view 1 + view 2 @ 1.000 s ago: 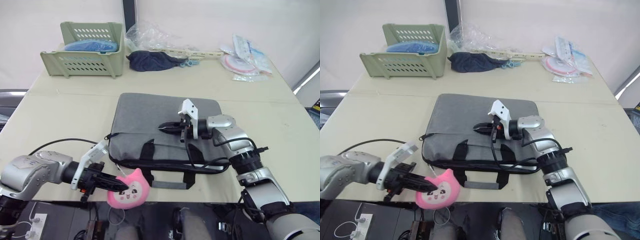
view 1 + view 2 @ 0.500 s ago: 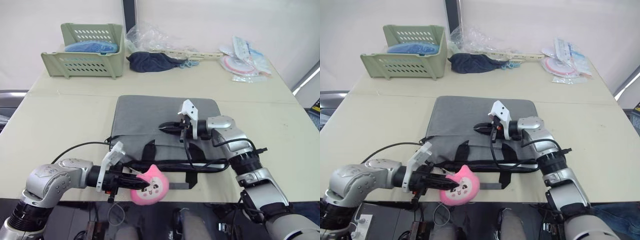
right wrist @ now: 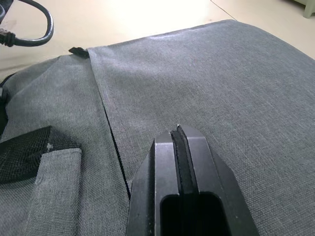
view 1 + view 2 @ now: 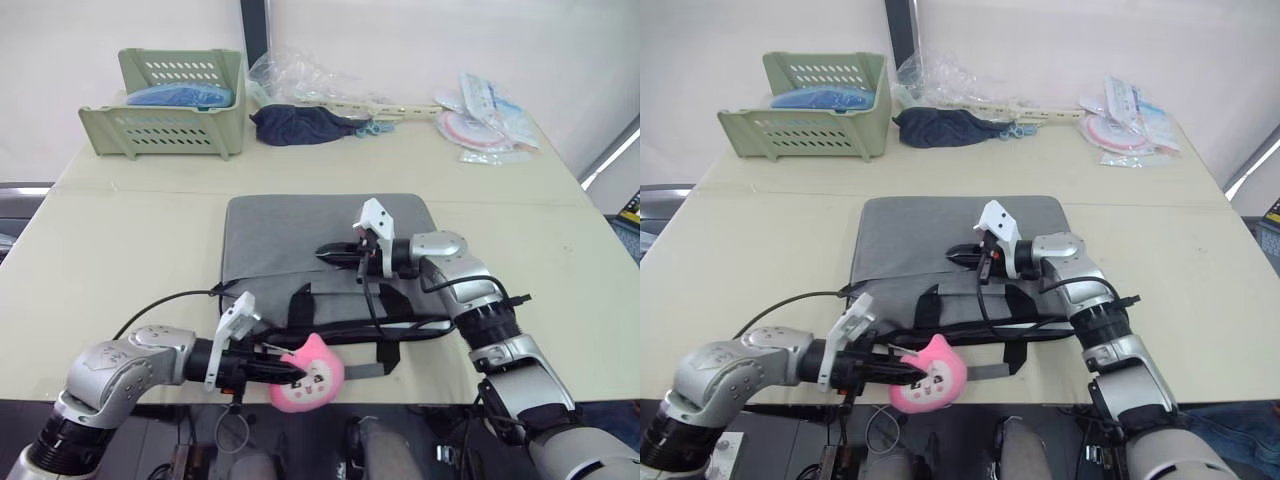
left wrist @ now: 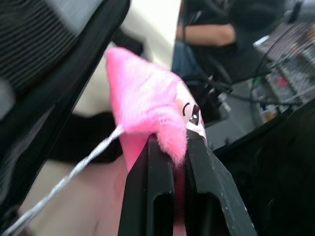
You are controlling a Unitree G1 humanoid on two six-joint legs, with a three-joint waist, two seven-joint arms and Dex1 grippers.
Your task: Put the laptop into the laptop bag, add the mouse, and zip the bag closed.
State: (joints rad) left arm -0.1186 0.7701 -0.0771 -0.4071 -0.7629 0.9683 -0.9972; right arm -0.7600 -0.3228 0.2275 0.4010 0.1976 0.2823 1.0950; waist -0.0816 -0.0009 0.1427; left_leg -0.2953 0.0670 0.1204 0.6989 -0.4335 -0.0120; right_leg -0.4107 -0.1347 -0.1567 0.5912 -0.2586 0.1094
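Observation:
A grey laptop bag (image 4: pixel 290 240) lies flat in the middle of the table, its black handles (image 4: pixel 300 302) toward the front edge. My right gripper (image 4: pixel 325 256) hovers shut just over the bag's top face, and the right wrist view has its fingertips (image 3: pixel 178 132) pressed together above the grey fabric (image 3: pixel 206 73). At the bag's front edge my left gripper (image 4: pixel 293 372) is shut on a pink plush toy (image 4: pixel 314 372). In the left wrist view a white string (image 5: pixel 74 172) trails from the plush (image 5: pixel 147 98). The laptop and the mouse are out of view.
At the table's back left stands a green basket (image 4: pixel 170 85) with a blue item in it. A dark cloth (image 4: pixel 300 122), clear plastic bags (image 4: pixel 310 72) and packets (image 4: pixel 485 110) lie along the back. A person's arm (image 5: pixel 206 34) appears beyond the table's front edge.
My left gripper has carried the pink plush toy to the right along the bag's front edge. The right arm has stayed where it was.

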